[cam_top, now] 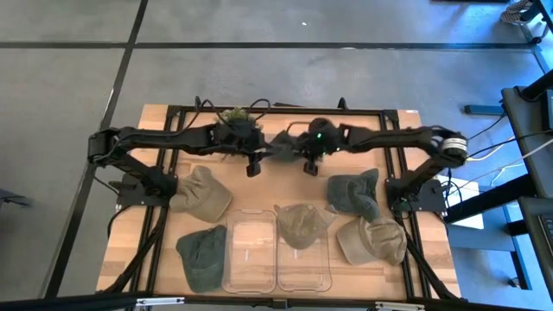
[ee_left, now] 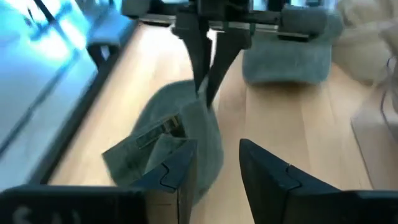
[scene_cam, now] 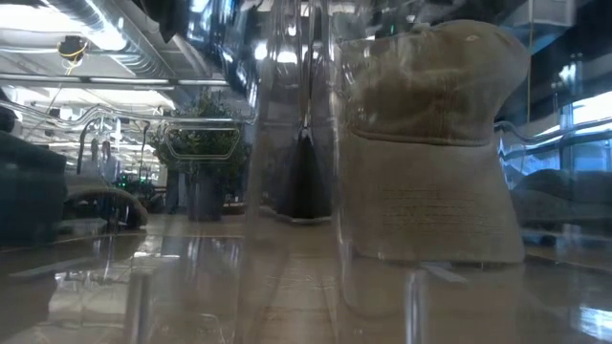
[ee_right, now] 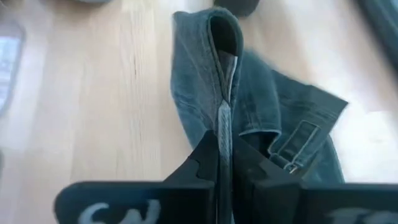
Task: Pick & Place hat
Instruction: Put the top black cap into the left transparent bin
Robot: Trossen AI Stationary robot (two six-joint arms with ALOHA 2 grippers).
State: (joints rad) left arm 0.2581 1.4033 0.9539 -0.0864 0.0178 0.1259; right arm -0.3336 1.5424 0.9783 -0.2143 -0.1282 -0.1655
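A dark grey-green hat [cam_top: 281, 145] hangs between my two arms over the far middle of the table. My right gripper [ee_right: 224, 134] is shut on it; in the left wrist view its two fingers [ee_left: 208, 74] come down onto the hat's [ee_left: 186, 130] top. My left gripper [ee_left: 217, 158] stands open right next to the hat's strap end [ee_left: 155, 134]. Cloth reaches partway into its gap and bare table shows in the remainder. My right gripper pinches a raised fold of the hat's cloth [ee_right: 224, 99] between its two fingers, slanting down from the table's right side. The hat hangs below the fingers with its strap [ee_right: 298, 140] low. My left gripper has the strap end against one finger [ee_left: 177, 171]; whether it touches, I cannot tell.
Two clear bins [cam_top: 249, 250] [cam_top: 302, 263] stand at the near middle, an olive hat [cam_top: 301, 225] in the right one. More hats lie on the table: olive [cam_top: 203, 194], dark green [cam_top: 201, 255], dark grey [cam_top: 354, 194] and tan [cam_top: 371, 240].
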